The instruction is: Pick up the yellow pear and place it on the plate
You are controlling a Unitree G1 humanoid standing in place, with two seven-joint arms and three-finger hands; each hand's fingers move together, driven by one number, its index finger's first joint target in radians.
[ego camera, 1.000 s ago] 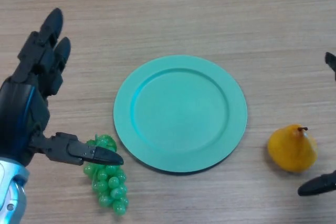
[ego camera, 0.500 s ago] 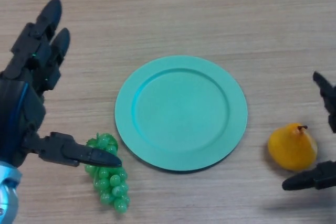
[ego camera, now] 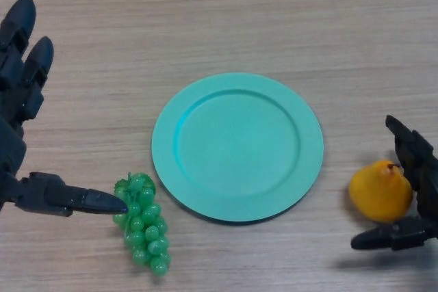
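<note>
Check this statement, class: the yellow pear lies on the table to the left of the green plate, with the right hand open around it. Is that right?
Not quite. The head view shows the yellow pear on the table to the right of the green plate, not the left. The right hand is open around it, as stated.

Table (ego camera: pixel 226 11): light wood-grain top, prob. laminate, matt, fine streaks running across. Plate (ego camera: pixel 179 189): teal, smooth, looks like plastic, faint sheen along the raised rim. Pear (ego camera: pixel 378 193): yellow-orange skin, smooth w/ soft gloss, small dark stem. Grapes (ego camera: pixel 142 227): green, shiny plastic-looking beads. Left hand (ego camera: pixel 20 114) & right hand (ego camera: pixel 414 196): black, hard plastic look, semi-matt.
</note>
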